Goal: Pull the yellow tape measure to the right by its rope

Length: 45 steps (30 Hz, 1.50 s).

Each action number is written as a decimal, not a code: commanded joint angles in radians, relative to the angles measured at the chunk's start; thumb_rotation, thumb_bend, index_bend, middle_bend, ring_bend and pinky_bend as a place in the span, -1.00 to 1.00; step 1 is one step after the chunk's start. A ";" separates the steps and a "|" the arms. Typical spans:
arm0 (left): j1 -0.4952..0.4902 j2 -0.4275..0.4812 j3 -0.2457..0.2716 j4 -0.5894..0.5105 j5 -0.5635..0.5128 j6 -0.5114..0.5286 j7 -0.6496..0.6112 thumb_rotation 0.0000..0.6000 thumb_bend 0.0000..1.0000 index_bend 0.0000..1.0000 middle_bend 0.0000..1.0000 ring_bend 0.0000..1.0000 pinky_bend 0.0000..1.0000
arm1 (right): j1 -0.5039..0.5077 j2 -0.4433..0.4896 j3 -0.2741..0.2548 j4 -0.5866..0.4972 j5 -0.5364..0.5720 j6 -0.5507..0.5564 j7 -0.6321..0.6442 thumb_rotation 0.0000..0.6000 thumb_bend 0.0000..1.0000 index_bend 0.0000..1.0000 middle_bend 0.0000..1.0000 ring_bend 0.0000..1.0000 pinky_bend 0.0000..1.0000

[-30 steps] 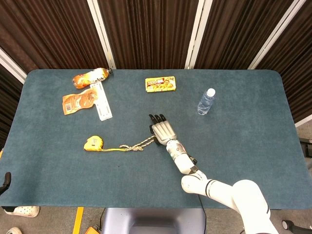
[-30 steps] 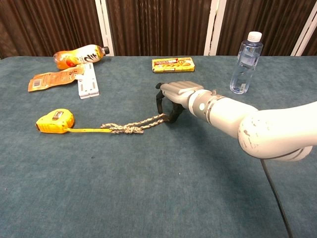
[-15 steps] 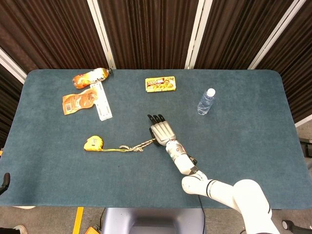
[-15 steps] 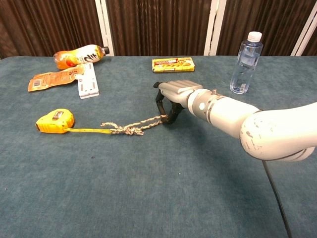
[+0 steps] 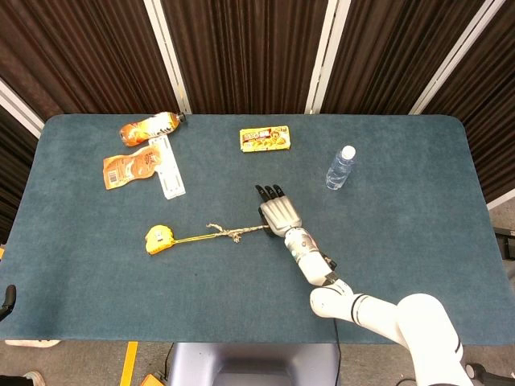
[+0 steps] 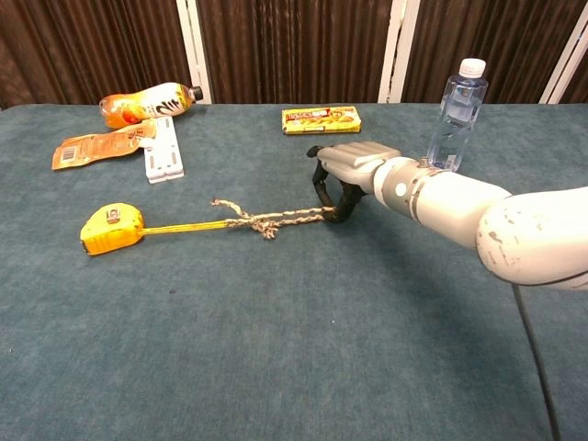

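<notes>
The yellow tape measure (image 5: pixel 158 240) (image 6: pixel 111 229) lies on the blue-green table, left of centre. A thin yellow strip runs from it to a knotted beige rope (image 5: pixel 236 233) (image 6: pixel 272 220), pulled nearly straight toward the right. My right hand (image 5: pixel 279 214) (image 6: pixel 352 172) grips the rope's right end, palm down, fingers curled under onto it. A black fingertip of my left hand shows at the head view's left edge.
At the back left lie an orange bottle (image 5: pixel 149 127) (image 6: pixel 147 103), an orange packet (image 5: pixel 129 168) (image 6: pixel 99 146) and a white strip (image 5: pixel 167 169) (image 6: pixel 162 150). A yellow snack box (image 5: pixel 265 138) (image 6: pixel 321 118) lies at back centre. A clear water bottle (image 5: pixel 340 167) (image 6: pixel 456 117) stands right of my hand.
My right hand has moved to the right with the rope's end. The rope has drawn taut, and the tape measure has slid a short way right and turned.
</notes>
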 commanded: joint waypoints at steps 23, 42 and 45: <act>0.001 -0.007 0.004 -0.006 0.010 0.001 0.013 1.00 -0.08 -1.00 -1.00 -1.00 -0.76 | -0.264 0.376 -0.210 -0.477 -0.199 0.223 0.038 1.00 0.28 0.55 -0.78 -0.82 -1.00; -0.008 -0.025 0.010 -0.010 0.019 -0.014 0.047 1.00 -0.08 -1.00 -1.00 -1.00 -0.76 | -0.499 0.632 -0.317 -0.570 -0.277 0.396 0.158 1.00 0.35 0.56 -0.78 -0.82 -1.00; -0.010 -0.028 0.009 -0.008 0.014 -0.019 0.055 1.00 -0.08 -1.00 -1.00 -1.00 -0.76 | -0.533 0.659 -0.315 -0.548 -0.277 0.418 0.198 1.00 0.35 0.56 -0.78 -0.82 -1.00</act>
